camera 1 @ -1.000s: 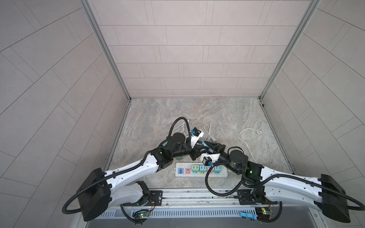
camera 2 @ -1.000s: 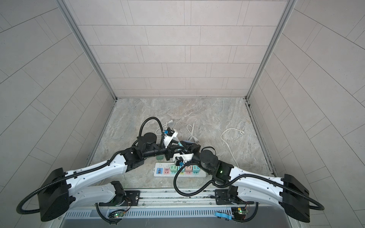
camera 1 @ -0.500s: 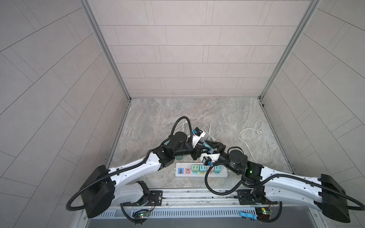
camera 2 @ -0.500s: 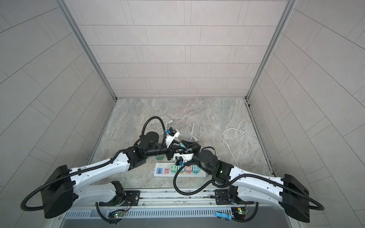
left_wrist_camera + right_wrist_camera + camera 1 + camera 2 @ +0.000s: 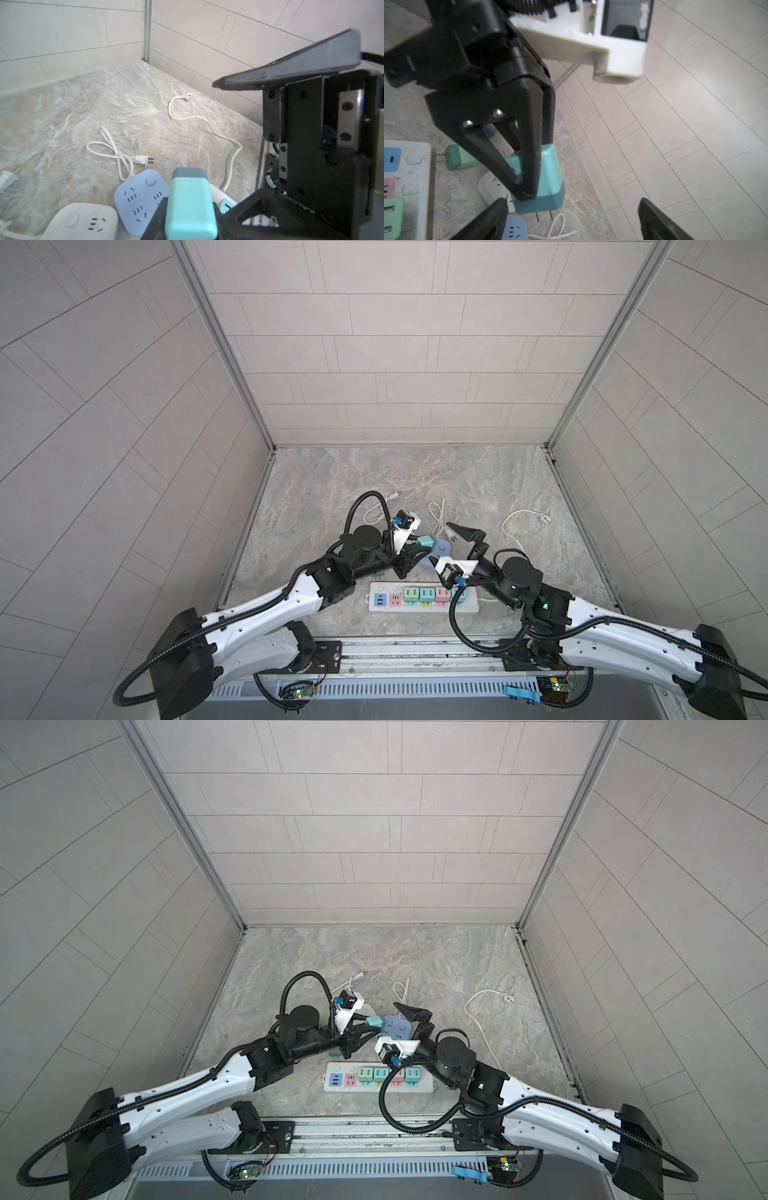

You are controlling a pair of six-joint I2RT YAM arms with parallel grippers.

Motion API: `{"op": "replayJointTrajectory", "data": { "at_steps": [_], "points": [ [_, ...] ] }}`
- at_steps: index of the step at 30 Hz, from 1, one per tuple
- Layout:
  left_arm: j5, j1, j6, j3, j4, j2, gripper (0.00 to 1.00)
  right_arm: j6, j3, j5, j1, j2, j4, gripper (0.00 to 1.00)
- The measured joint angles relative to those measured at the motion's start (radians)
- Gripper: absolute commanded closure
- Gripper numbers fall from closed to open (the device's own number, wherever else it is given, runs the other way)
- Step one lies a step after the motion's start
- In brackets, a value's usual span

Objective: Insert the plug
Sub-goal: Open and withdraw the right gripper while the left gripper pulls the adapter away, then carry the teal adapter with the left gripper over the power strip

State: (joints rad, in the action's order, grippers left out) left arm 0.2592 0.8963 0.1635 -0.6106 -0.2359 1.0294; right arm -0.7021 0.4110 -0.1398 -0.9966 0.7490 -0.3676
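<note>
1. Left of centre in both top views: left gripper (image 5: 420,548), jaws closed down tight on teal plug (image 5: 425,540), pinched by its sides between both black fingers (image 5: 537,135).
2. Plug position: lifted clear of the marble floor (image 5: 374,489), two prongs (image 5: 537,217) bare and pointing sideways, seated in no socket. Hanging over the spot where white socket cube (image 5: 488,187) and blue socket cube (image 5: 141,197) sit side by side; height above them impossible to tell.
3. Nearer the robot base: green plug (image 5: 458,156) lying on its side on the floor, just beside the end of white power strip (image 5: 471,606). Row of green and pink plugs already sitting in the strip.
4. Centre, behind the blue cube: looped white cable with two-pin plug (image 5: 143,160), flat on the floor, apart from both grippers.
5. Right of centre: right gripper (image 5: 572,200), jaws spread wide, nothing between them. Upper finger (image 5: 463,530) raised beside the blue cube, pointing toward the held plug, close but not touching it.
6. Far right: another white cable (image 5: 515,518) curling across the floor, its round plug end (image 5: 545,519) well apart from everything else.
</note>
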Motion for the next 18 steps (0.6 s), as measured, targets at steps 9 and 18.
{"op": "replayJointTrajectory", "data": {
  "at_steps": [9,18],
  "points": [
    [-0.23,0.016,-0.203,0.023,0.094,-0.116,1.0,0.439,0.0,-0.006,0.361,-0.02,0.069,0.0],
    [-0.252,0.142,-0.711,-0.164,0.473,-0.09,1.0,0.887,0.02,0.011,0.738,0.066,0.203,0.0]
  ]
}}
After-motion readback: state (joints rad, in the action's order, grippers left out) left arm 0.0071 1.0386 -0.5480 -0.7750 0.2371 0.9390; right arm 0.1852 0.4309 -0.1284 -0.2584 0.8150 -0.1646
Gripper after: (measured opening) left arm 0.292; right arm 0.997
